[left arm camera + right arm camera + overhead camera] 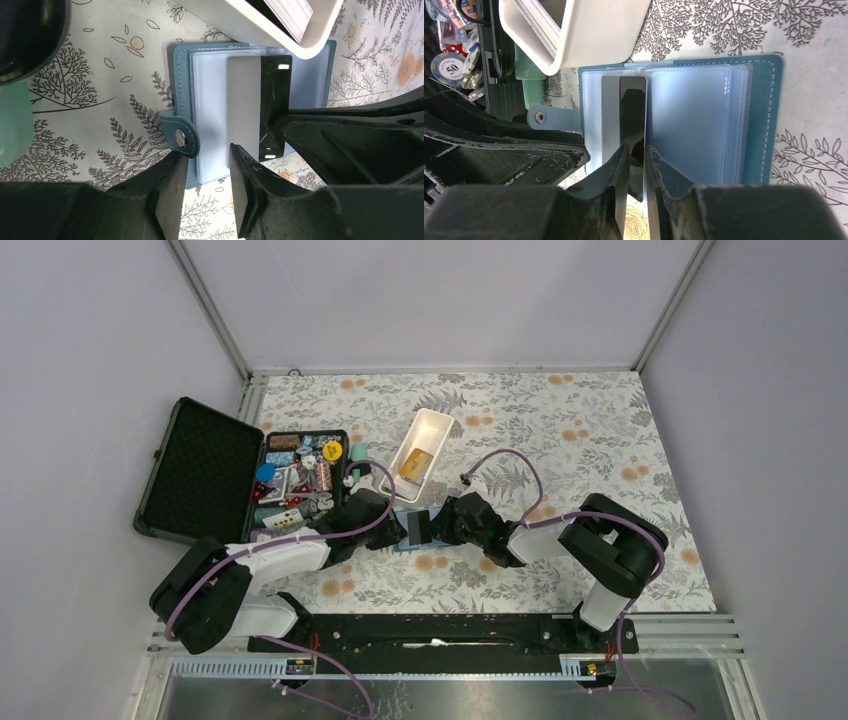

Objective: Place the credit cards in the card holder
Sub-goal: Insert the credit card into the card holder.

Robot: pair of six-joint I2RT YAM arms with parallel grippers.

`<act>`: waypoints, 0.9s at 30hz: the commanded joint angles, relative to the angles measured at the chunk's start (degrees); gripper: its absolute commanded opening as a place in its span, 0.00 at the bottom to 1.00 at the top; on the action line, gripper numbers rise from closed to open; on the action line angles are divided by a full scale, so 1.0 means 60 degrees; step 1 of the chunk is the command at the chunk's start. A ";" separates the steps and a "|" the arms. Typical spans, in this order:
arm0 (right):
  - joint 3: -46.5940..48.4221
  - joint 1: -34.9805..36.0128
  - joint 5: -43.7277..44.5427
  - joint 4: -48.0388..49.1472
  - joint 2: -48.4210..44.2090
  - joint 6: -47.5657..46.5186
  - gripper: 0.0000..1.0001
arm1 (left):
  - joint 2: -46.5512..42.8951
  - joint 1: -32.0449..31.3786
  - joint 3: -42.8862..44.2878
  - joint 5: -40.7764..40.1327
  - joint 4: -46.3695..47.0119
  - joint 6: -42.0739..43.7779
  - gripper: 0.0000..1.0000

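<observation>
Dark card (633, 100) at right pincer (636, 154) over holder (774, 110)

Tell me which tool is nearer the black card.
Right. The right tool is slightly open at the black card's edge over the open wallet; the left tool is open at the wallet's snap-tab edge, beside the card.

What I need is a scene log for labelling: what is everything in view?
wallet: 1, teal-blue, open, table centre.
dark card: 1, black, over the wallet's open page, at right tool.
gold card: 1, golden, in tray.
tray: 1, white, behind wallet.
case: 1, black, open, far left.
trinkets: many, mixed colours, in case.
table: 1, floral.
left tool: 1, black, open, at wallet's tab edge.
right tool: 1, black, slightly open at dark card's edge.
</observation>
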 commanded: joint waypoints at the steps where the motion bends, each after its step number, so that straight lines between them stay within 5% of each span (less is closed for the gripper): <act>1: 0.0206 0.0267 0.0514 -0.1460 0.0200 -0.0532 0.27 | -0.0142 -0.0040 0.0408 -0.0269 0.0028 0.0208 0.39; 27: 0.1367 0.0980 0.0552 -0.1813 0.0714 -0.1784 0.36 | 0.0170 -0.0187 0.0490 -0.0070 0.0396 0.0434 0.31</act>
